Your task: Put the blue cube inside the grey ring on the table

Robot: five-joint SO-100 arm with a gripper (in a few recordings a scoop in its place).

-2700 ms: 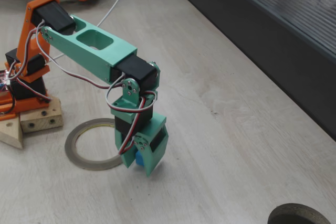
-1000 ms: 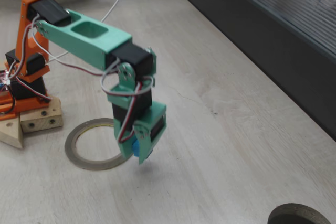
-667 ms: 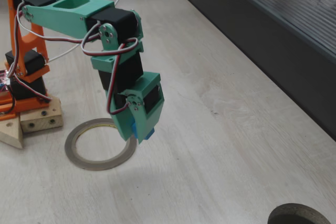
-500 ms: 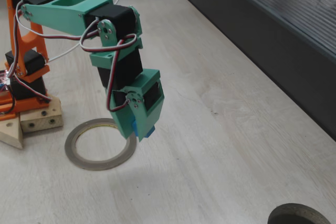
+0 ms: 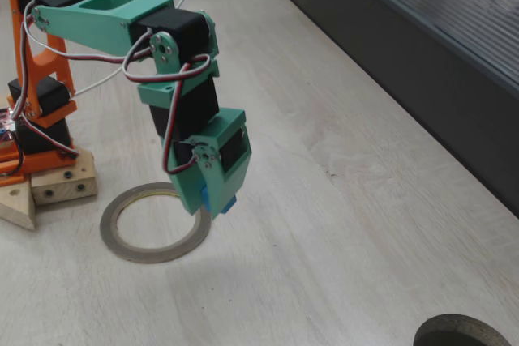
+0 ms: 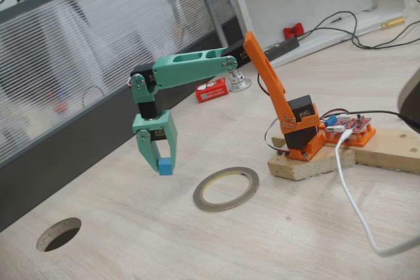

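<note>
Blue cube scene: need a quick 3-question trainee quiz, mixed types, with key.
1. True or false: the blue cube rests on the table.
2. What is the claw doing? A) open, empty B) shut on the cube C) pressing the ring
3. In the overhead view, on which side of the cube does the grey ring lie?

Key: 1. False, it is held in the air. 2. B. 3. To its left, on the table, with nothing inside it.

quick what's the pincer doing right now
Pincer: closed on the blue cube, held in the air beside the grey ring.
</note>
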